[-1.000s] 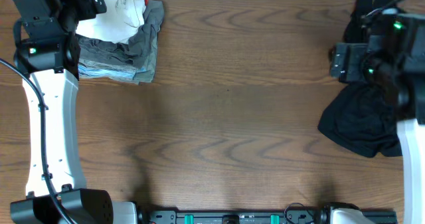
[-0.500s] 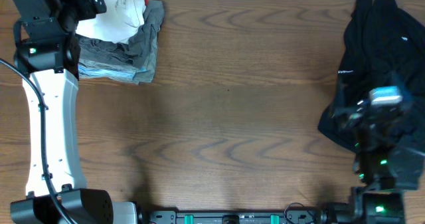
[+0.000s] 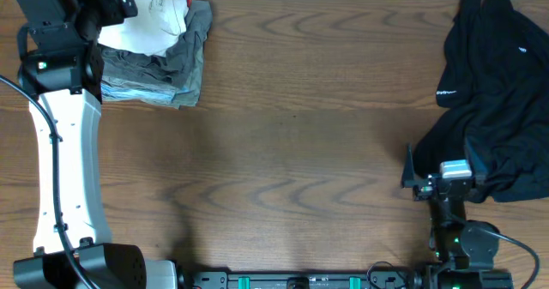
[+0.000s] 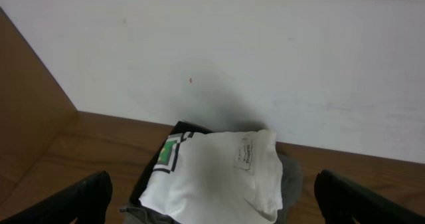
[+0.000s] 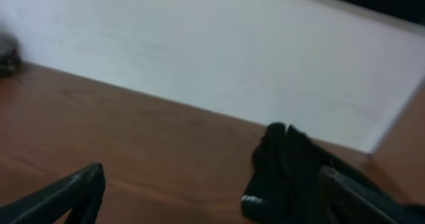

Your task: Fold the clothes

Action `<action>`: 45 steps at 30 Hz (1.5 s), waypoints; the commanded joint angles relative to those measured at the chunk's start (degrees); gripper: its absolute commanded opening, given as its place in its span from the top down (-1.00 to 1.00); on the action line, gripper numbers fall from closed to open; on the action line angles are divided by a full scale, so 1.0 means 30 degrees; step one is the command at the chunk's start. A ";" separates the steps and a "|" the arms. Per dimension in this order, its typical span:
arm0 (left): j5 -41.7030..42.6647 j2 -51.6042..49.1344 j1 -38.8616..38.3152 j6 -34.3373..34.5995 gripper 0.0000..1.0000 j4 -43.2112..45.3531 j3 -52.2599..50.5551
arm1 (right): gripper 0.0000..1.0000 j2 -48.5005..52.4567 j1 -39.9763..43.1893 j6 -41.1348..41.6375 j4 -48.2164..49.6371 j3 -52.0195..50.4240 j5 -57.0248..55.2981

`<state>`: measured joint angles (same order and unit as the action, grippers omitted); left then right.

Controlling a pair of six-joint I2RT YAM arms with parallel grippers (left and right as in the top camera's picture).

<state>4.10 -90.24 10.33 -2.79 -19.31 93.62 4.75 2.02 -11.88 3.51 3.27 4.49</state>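
Note:
The clothes, a white T-shirt (image 4: 219, 174) with a green print at its corner, lie folded on top of a stack of grey garments (image 3: 176, 66) at the table's far left, also seen from overhead as the white T-shirt (image 3: 159, 19). My left gripper (image 4: 212, 204) hangs high above it, open wide, one dark fingertip on each side and nothing between them. My right gripper (image 3: 442, 171) sits at the near right edge, open and empty, beside a crumpled black garment (image 3: 497, 92). In the right wrist view the right gripper (image 5: 212, 197) faces the wall.
The black garment (image 5: 292, 171) lies loose along the table's right side, reaching the back edge. A white wall (image 4: 265, 58) runs behind the table. The left arm (image 3: 64, 152) stretches along the left edge. Bare wood table (image 3: 300, 126) fills the middle.
The right arm has pulled back from the far right to the near edge, and the black garment lies uncovered. The left arm and the stack have not moved.

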 commanded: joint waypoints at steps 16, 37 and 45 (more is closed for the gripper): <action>-0.0087 0.0000 -0.0007 0.0036 -0.96 0.0000 -0.0007 | -0.98 -0.1494 -0.0306 0.1005 -0.2266 -0.0991 0.1617; -0.0087 0.0000 -0.0007 0.0036 -0.96 0.0000 -0.0007 | -0.99 -0.1122 -0.0321 0.1020 -0.2353 -0.0984 0.1304; -0.0087 0.0000 -0.0007 0.0036 -0.96 0.0000 -0.0007 | -0.98 -0.1122 -0.0321 0.1020 -0.2353 -0.0984 0.1304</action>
<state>4.10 -90.24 10.33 -2.79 -19.31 93.62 1.17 1.45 -9.47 -3.27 0.40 7.90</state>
